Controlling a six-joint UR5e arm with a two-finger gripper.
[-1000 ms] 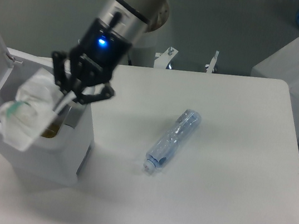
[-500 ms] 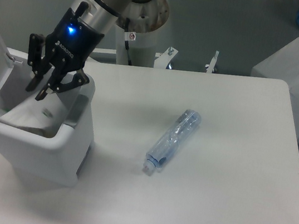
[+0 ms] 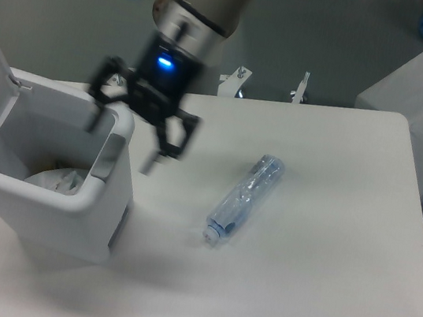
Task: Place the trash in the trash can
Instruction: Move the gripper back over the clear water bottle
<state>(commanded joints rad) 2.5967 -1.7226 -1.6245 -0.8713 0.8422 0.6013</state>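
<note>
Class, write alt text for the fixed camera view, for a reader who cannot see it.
A robot arm's open gripper hangs empty beside the rim of an open white trash can, inside which a white plastic bag lies. A clear bluish bottle lies on its side on the white table, apart from both.

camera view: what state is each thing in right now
trash can: lid up, open at the top
plastic bag: inside the trash can, lying at the bottom
plastic bottle: lying on its side on the table, untouched
claw: open, empty, above the table beside the trash can's rim
table: holds the trash can and the plastic bottle
</note>
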